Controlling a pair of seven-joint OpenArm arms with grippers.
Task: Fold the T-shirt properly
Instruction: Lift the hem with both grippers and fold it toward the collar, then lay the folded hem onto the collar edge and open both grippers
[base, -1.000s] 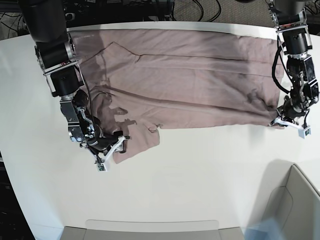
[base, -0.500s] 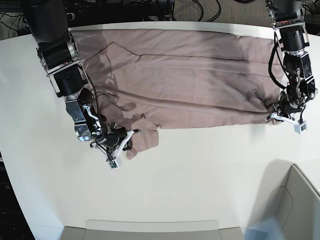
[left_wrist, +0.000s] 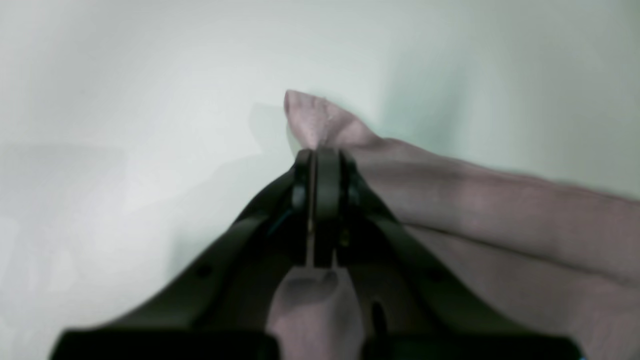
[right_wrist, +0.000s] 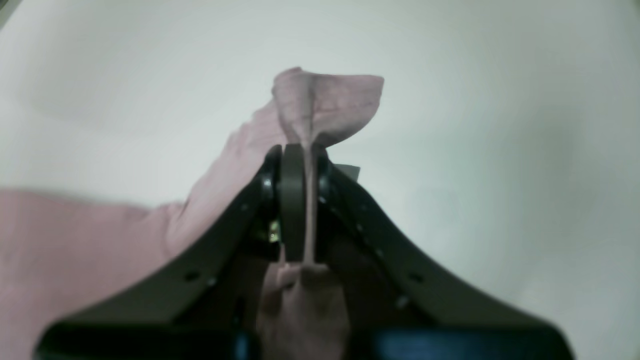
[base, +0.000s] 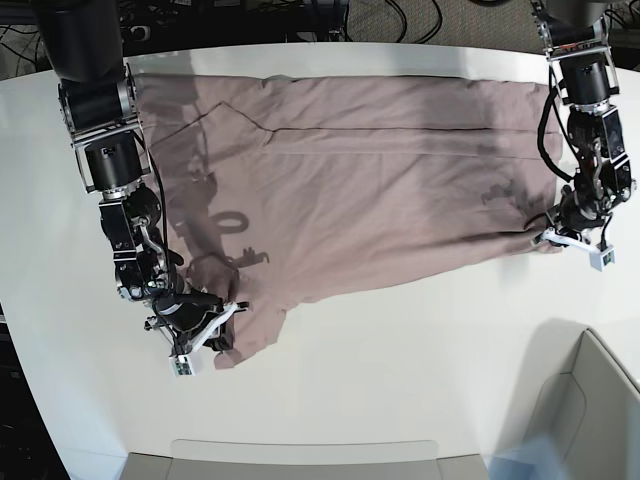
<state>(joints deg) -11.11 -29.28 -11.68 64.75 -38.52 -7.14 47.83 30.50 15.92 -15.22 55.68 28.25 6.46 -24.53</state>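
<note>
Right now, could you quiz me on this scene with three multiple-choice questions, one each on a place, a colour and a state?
1. Where does the right pincer hold the T-shirt?
A. at a near corner
B. at the far edge
C. in the middle

2. What colour is the T-shirt?
A. navy blue
B. dusty pink
C. bright green

3. How does the left pincer stand?
A. wide open above the cloth
B. shut on a pinch of cloth
C. shut on nothing, away from the cloth

Answers: 1 A, the base view shows it at the corner nearest the camera on the white table. 2 B, every view shows mauve fabric. 3 B, the left wrist view shows cloth squeezed between the closed jaws.
</note>
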